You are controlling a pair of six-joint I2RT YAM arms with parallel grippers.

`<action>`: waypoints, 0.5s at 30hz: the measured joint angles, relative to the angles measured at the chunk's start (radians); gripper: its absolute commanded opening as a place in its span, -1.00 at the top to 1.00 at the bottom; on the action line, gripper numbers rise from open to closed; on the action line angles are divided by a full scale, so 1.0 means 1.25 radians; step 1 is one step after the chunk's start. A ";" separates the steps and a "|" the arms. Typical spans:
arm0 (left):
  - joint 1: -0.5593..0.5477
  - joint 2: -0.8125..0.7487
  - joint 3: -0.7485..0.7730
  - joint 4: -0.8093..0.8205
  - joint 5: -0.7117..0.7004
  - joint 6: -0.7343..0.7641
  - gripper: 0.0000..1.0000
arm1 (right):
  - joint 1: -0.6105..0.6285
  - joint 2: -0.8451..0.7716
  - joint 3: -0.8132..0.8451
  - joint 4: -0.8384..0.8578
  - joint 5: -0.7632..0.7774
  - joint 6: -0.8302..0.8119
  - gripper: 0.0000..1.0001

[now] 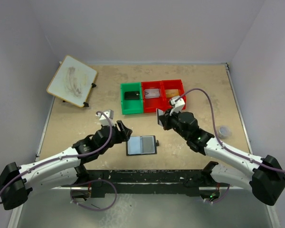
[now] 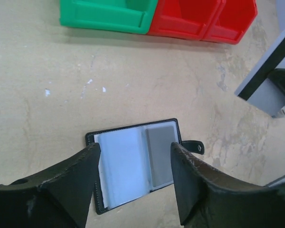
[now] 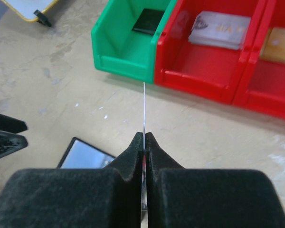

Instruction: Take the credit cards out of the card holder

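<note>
Presently the card holder [image 1: 141, 145] lies flat and spread open on the table [image 1: 76, 123], pale grey-blue inside facing up, with its small black tab [image 2: 195, 147] sticking out of its right edge. Whether its pockets contain anything cannot be told. The left pincer [image 2: 135, 147] hovers over the holder's left side with its fingers [image 2: 85, 180] apart, one to each side of the open halves and gripping nothing; from the overhead view it sits just beside the holder's upper left corner. The right pincer [image 3: 144, 135] is up and to the right of the holder, clear of it, with its pads pressed together on a thin credit card [image 3: 144, 107] that its own camera sees edge-on as a fine line; the left wrist view shows the same card's pale grey face. Beyond the holder, further from the arms, stands a green bin [image 3: 126, 61] with a black card [image 3: 149, 21] in it, and to the right of that are two red bins [image 3: 199, 76], the nearer holding a pale printed card [image 3: 219, 29] and the farther a tan card [image 3: 279, 42]. Well away from the holder, at the far left, a yellow-edged board [image 1: 72, 80] lies tilted.
</note>
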 measured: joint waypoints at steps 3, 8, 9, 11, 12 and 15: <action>0.000 -0.033 0.000 -0.046 -0.043 0.002 -0.32 | 0.000 0.013 0.044 -0.020 0.025 -0.132 1.00; 0.000 -0.048 0.000 -0.137 -0.114 0.001 -0.41 | 0.000 0.040 0.099 -0.024 0.045 -0.314 1.00; 0.000 -0.047 0.000 -0.155 -0.125 0.001 -0.43 | 0.000 0.045 0.102 -0.015 0.049 -0.353 1.00; 0.000 -0.045 0.001 -0.183 -0.143 0.000 -0.47 | 0.000 0.055 0.102 0.014 0.055 -0.428 1.00; 0.000 -0.045 0.001 -0.198 -0.152 -0.001 -0.49 | 0.000 0.067 0.103 0.028 0.061 -0.462 1.00; 0.000 -0.045 0.002 -0.222 -0.163 -0.002 -0.51 | -0.002 0.128 0.132 0.037 0.073 -0.545 1.00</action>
